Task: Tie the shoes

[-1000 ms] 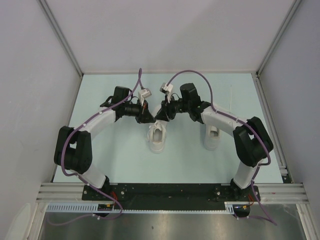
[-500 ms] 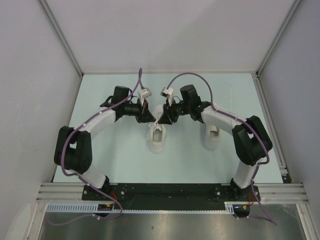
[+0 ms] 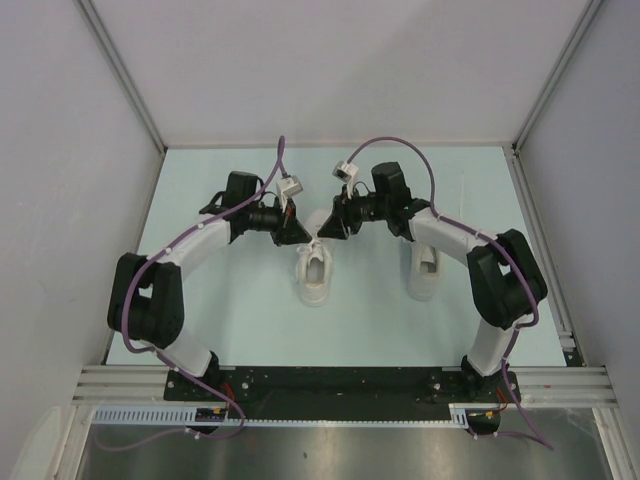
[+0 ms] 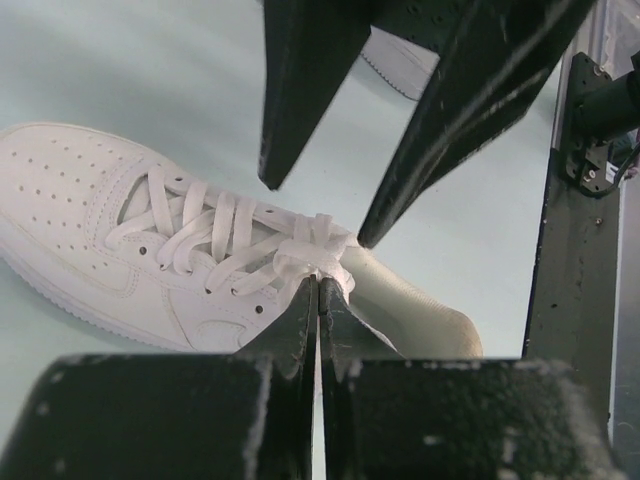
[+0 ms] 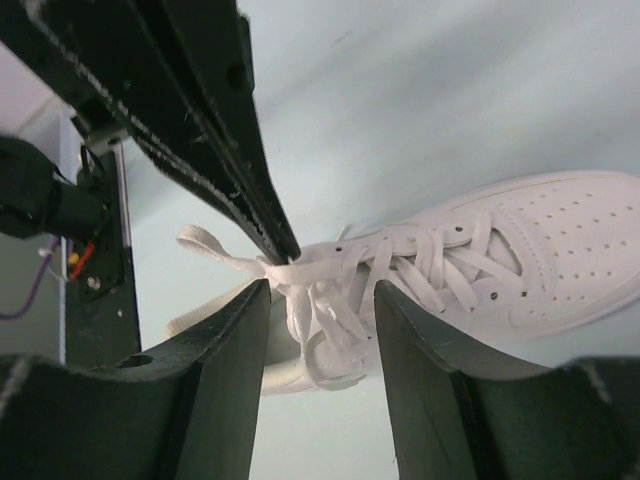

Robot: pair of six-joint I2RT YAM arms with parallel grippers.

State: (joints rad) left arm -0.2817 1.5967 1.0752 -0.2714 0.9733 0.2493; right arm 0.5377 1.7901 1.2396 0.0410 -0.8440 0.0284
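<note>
Two white shoes stand on the pale table: one [image 3: 318, 282] in the middle, the other [image 3: 424, 275] to its right under the right arm. Both grippers meet over the middle shoe's [image 4: 90, 220] tongue. My left gripper [image 4: 318, 285] is shut on a white lace [image 5: 215, 245] right at the crossed knot [image 4: 318, 245]; its loose end sticks out past the tips. My right gripper [image 5: 320, 290] is open, its fingers standing on either side of the lace bundle without pinching it. From above, the left gripper [image 3: 303, 238] and the right gripper [image 3: 322, 228] nearly touch.
White enclosure walls close in the table on three sides, with aluminium rails [image 3: 540, 240] along the edges. The black base plate [image 3: 330, 380] carrying both arms runs along the near edge. Purple cables loop above both wrists.
The right gripper has spread its jaws wider and its wrist has swung a little back and to the right. The left arm and both shoes have stayed put.
</note>
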